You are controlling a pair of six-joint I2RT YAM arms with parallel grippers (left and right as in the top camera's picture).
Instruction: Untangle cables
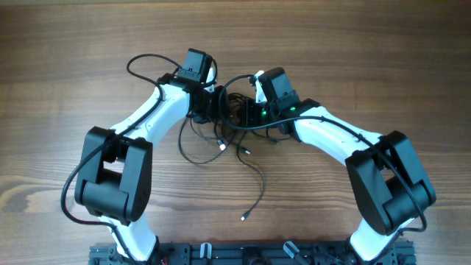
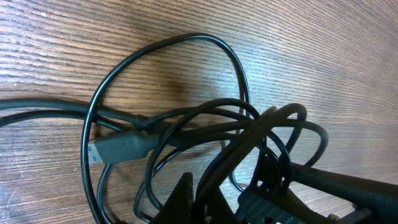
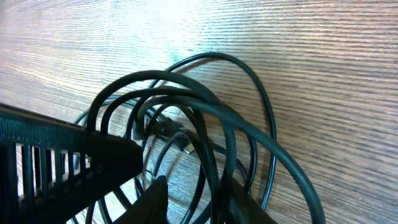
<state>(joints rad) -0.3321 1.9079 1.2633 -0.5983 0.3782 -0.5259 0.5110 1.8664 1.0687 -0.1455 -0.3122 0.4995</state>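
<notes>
Black, floppy cables (image 1: 234, 121) tangle between our closed left hand (image 1: 213, 103) and slightly parted right hand (image 3: 199, 196); we'd grip behind the grey plug (image 2: 121, 148).

The overhead camera looks straight down from well above the brown wood-grain table (image 1: 59, 51). Its view is wide enough to hold the white-and-black left arm (image 1: 158, 110) and the matching right arm (image 1: 331, 136), whose bases sit at the bottom edge of the frame. The left wrist camera hangs very near the tabletop, looking down at a slant past its own black fingers (image 2: 185, 198) at the bottom centre. The right wrist camera is just as near, with its black fingers (image 3: 155, 199) also at the bottom edge. All three views share the tangle of thin black cables (image 1: 229, 118), just above the centre of the overhead frame. The wrist cameras face it from opposite sides.
</notes>
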